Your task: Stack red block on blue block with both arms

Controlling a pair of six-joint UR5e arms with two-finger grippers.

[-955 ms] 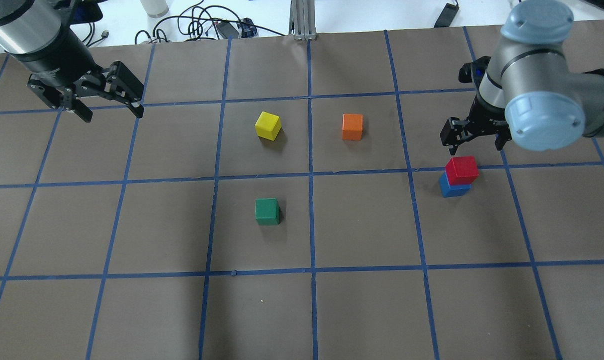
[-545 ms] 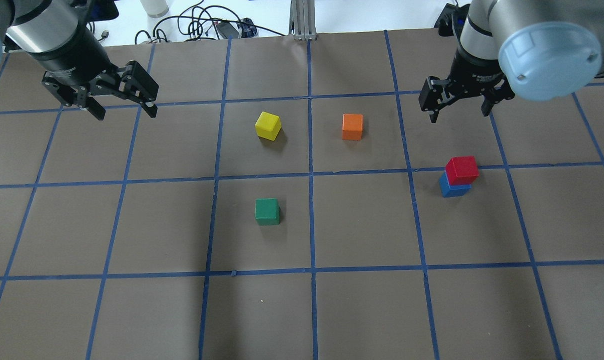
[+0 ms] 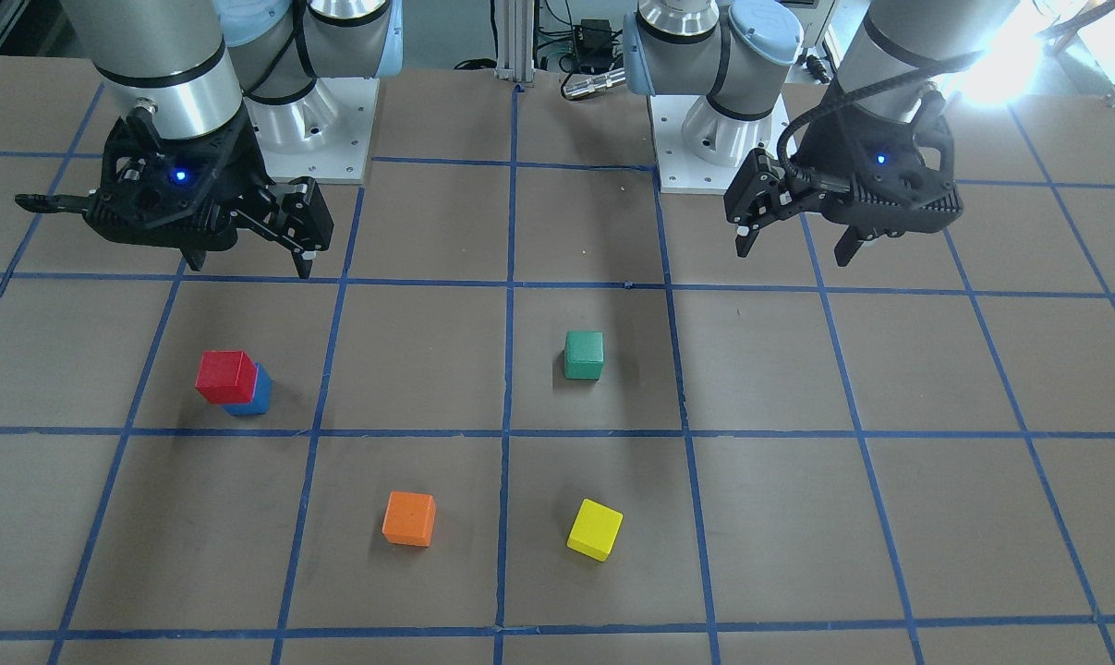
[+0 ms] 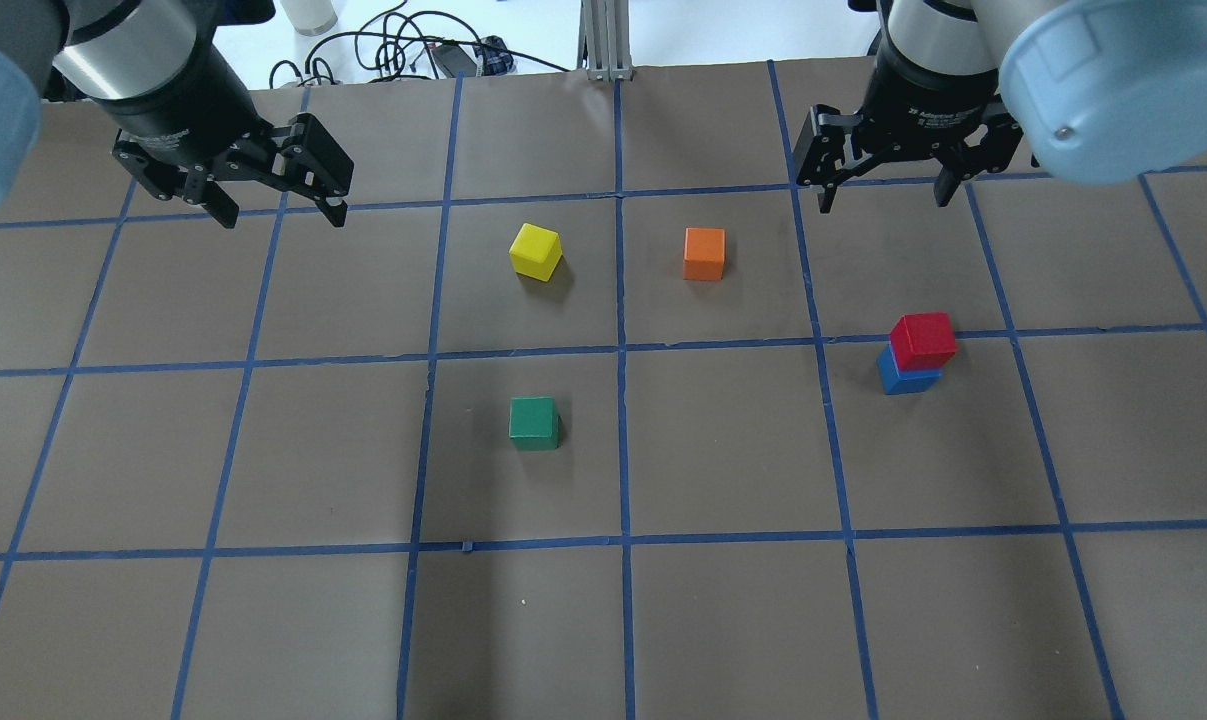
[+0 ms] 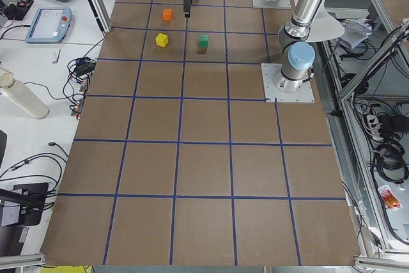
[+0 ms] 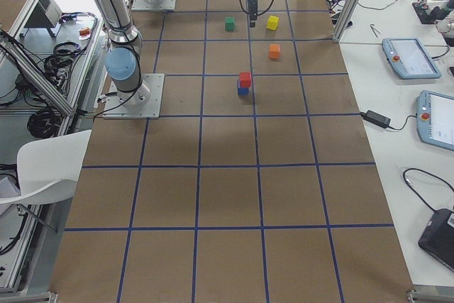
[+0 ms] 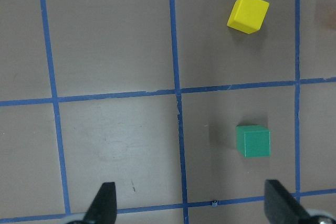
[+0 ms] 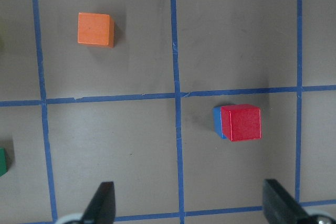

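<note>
The red block (image 4: 923, 340) sits on top of the blue block (image 4: 903, 378), shifted slightly off its centre, on the right half of the table. The stack also shows in the front view, red (image 3: 224, 376) over blue (image 3: 254, 395), and in the right wrist view, red (image 8: 240, 122) over blue (image 8: 219, 121). My right gripper (image 4: 885, 200) is open and empty, raised beyond the stack and clear of it. My left gripper (image 4: 283, 215) is open and empty at the far left, above bare table.
A yellow cube (image 4: 535, 250), an orange cube (image 4: 704, 253) and a green cube (image 4: 534, 423) stand apart mid-table. Cables (image 4: 403, 45) and a metal post (image 4: 608, 40) lie beyond the far edge. Blue tape lines grid the brown surface.
My right gripper has drawn away from the stack toward the far edge, staying open. My left gripper has shifted rightward. The red block stays on the blue block.
</note>
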